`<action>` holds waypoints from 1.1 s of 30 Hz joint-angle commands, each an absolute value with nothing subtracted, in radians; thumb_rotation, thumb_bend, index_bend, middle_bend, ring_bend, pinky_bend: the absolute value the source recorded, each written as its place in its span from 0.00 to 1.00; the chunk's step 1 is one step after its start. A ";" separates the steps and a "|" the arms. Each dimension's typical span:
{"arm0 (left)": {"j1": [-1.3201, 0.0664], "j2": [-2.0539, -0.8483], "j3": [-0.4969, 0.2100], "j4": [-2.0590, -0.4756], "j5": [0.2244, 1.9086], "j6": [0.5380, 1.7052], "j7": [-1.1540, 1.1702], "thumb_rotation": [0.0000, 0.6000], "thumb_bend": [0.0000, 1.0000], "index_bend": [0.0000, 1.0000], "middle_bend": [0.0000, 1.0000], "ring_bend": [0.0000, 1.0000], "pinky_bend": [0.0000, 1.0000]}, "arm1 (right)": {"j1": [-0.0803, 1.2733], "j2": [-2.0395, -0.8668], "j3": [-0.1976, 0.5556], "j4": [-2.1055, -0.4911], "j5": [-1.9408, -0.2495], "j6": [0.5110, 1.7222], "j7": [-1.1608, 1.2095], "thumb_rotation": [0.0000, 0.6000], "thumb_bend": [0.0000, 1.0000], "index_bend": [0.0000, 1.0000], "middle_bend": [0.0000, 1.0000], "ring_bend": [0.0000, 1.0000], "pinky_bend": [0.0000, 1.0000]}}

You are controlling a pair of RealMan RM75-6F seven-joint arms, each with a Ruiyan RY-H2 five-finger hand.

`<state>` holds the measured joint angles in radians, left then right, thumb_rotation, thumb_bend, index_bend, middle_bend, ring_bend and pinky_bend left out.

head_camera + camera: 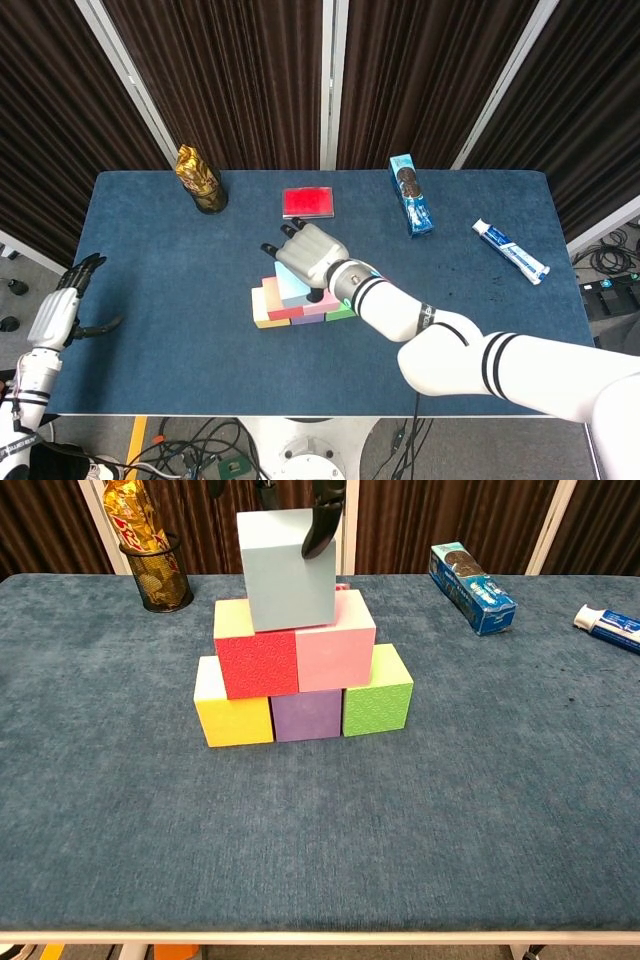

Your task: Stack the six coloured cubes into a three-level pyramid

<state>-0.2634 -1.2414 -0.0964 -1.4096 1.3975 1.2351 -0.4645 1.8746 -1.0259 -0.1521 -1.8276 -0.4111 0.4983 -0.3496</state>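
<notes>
Pale-blue cube (287, 568) clamped in my right robot hand (312, 257), sitting over the red (257, 663)/pink (336, 656) seam, tilted slightly.

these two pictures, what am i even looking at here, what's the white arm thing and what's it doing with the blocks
It is a two-armed robot with finger-bearing hands. One picture looks down from its head, the other looks forward from its chest.

On the blue table stands a block pyramid: yellow cube, purple cube and green cube at the bottom, red cube and pink cube above. The right hand grips the light blue cube at the top.

The left hand hangs empty beside the table's edge. Further back are a gold packet in a mesh cup, a red box, a biscuit box and a toothpaste tube.
</notes>
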 commanded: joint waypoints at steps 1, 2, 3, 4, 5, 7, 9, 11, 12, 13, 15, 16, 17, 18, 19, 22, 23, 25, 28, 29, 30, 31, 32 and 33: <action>-0.263 -1.242 -0.096 -1.409 1.397 1.235 -0.466 1.00 0.20 0.07 0.02 0.00 0.00 | 1.877 -1.029 -0.155 -1.826 -0.405 0.502 -0.351 1.00 0.21 0.00 0.49 0.02 0.00; -0.263 -1.241 -0.096 -1.409 1.397 1.235 -0.466 1.00 0.20 0.07 0.02 0.00 0.00 | 1.879 -1.030 -0.156 -1.825 -0.403 0.503 -0.351 1.00 0.21 0.00 0.49 0.02 0.00; -0.263 -1.241 -0.097 -1.408 1.397 1.235 -0.467 1.00 0.20 0.07 0.02 0.00 0.00 | 1.880 -1.031 -0.156 -1.824 -0.400 0.503 -0.351 1.00 0.21 0.00 0.49 0.02 0.00; -0.264 -1.240 -0.097 -1.408 1.397 1.234 -0.467 1.00 0.20 0.08 0.02 0.00 0.00 | 1.880 -1.032 -0.156 -1.824 -0.398 0.504 -0.350 1.00 0.21 0.00 0.49 0.02 0.00; -0.264 -1.240 -0.097 -1.408 1.397 1.234 -0.468 1.00 0.20 0.07 0.02 0.00 0.00 | 1.881 -1.033 -0.157 -1.823 -0.397 0.504 -0.351 1.00 0.21 0.00 0.49 0.02 0.00; -0.264 -1.240 -0.096 -1.407 1.397 1.234 -0.467 1.00 0.20 0.07 0.02 0.00 0.00 | 1.883 -1.035 -0.159 -1.823 -0.394 0.503 -0.353 1.00 0.21 0.00 0.49 0.02 0.00; -0.264 -1.240 -0.097 -1.407 1.398 1.236 -0.464 1.00 0.20 0.07 0.02 0.00 0.00 | 1.884 -1.035 -0.157 -1.823 -0.391 0.505 -0.350 1.00 0.21 0.00 0.49 0.02 0.00; -0.263 -1.239 -0.096 -1.408 1.399 1.236 -0.465 1.00 0.20 0.07 0.02 0.00 0.00 | 1.884 -1.034 -0.157 -1.823 -0.390 0.506 -0.351 1.00 0.20 0.00 0.49 0.02 0.00; -0.263 -1.238 -0.096 -1.408 1.399 1.235 -0.464 1.00 0.20 0.08 0.02 0.00 0.00 | 1.886 -1.033 -0.158 -1.824 -0.390 0.505 -0.352 1.00 0.20 0.00 0.50 0.02 0.00; -0.263 -1.238 -0.095 -1.408 1.399 1.235 -0.464 1.00 0.20 0.08 0.02 0.00 0.00 | 1.887 -1.032 -0.159 -1.824 -0.389 0.502 -0.353 1.00 0.20 0.00 0.50 0.02 0.00; -0.264 -1.236 -0.095 -1.408 1.399 1.234 -0.463 1.00 0.20 0.08 0.02 0.00 0.00 | 1.891 -1.029 -0.159 -1.826 -0.387 0.497 -0.353 1.00 0.20 0.00 0.50 0.02 0.00; -0.265 -1.235 -0.096 -1.409 1.399 1.233 -0.463 1.00 0.20 0.08 0.02 0.00 0.00 | 1.892 -1.028 -0.160 -1.826 -0.387 0.498 -0.353 1.00 0.20 0.00 0.50 0.02 0.00; -0.265 -1.235 -0.096 -1.410 1.399 1.233 -0.464 1.00 0.20 0.08 0.02 0.00 0.00 | 1.893 -1.028 -0.160 -1.827 -0.386 0.498 -0.354 1.00 0.20 0.00 0.50 0.02 0.00; -0.266 -1.234 -0.096 -1.411 1.400 1.233 -0.463 1.00 0.20 0.07 0.02 0.00 0.00 | 1.895 -1.028 -0.162 -1.828 -0.385 0.498 -0.355 1.00 0.20 0.00 0.50 0.02 0.00; -0.266 -1.234 -0.097 -1.411 1.400 1.233 -0.462 1.00 0.20 0.08 0.02 0.00 0.00 | 1.896 -1.029 -0.164 -1.829 -0.383 0.498 -0.357 1.00 0.20 0.00 0.50 0.02 0.00; -0.267 -1.233 -0.096 -1.412 1.400 1.231 -0.460 1.00 0.20 0.07 0.02 0.00 0.00 | 1.900 -1.032 -0.170 -1.829 -0.377 0.498 -0.359 1.00 0.20 0.00 0.50 0.02 0.00; -0.266 -1.233 -0.096 -1.413 1.399 1.231 -0.460 1.00 0.20 0.07 0.02 0.00 0.00 | 1.901 -1.033 -0.171 -1.828 -0.375 0.499 -0.359 1.00 0.20 0.00 0.50 0.02 0.00; -0.265 -1.233 -0.096 -1.413 1.398 1.232 -0.460 1.00 0.20 0.08 0.02 0.00 0.00 | 1.903 -1.036 -0.173 -1.828 -0.373 0.501 -0.360 1.00 0.20 0.00 0.50 0.02 0.00; -0.265 -1.233 -0.096 -1.413 1.398 1.232 -0.462 1.00 0.20 0.08 0.02 0.00 0.00 | 1.904 -1.041 -0.175 -1.827 -0.370 0.506 -0.361 1.00 0.20 0.00 0.50 0.02 0.00; -0.265 -1.233 -0.096 -1.412 1.398 1.232 -0.462 1.00 0.20 0.08 0.02 0.00 0.00 | 1.904 -1.043 -0.176 -1.826 -0.368 0.506 -0.361 1.00 0.20 0.00 0.50 0.02 0.00; -0.265 -1.233 -0.096 -1.412 1.398 1.232 -0.463 1.00 0.20 0.07 0.02 0.00 0.00 | 1.905 -1.045 -0.177 -1.826 -0.366 0.506 -0.361 1.00 0.20 0.00 0.50 0.02 0.00; -0.265 -1.233 -0.096 -1.412 1.398 1.232 -0.463 1.00 0.20 0.07 0.02 0.00 0.00 | 1.906 -1.047 -0.178 -1.825 -0.365 0.507 -0.363 1.00 0.20 0.00 0.50 0.02 0.00; -0.265 -1.234 -0.096 -1.412 1.398 1.232 -0.464 1.00 0.20 0.07 0.02 0.00 0.00 | 1.907 -1.048 -0.179 -1.824 -0.364 0.508 -0.364 1.00 0.20 0.00 0.50 0.02 0.00; -0.265 -1.234 -0.096 -1.411 1.398 1.232 -0.464 1.00 0.20 0.08 0.02 0.00 0.00 | 1.908 -1.049 -0.181 -1.824 -0.361 0.508 -0.364 1.00 0.20 0.00 0.50 0.02 0.00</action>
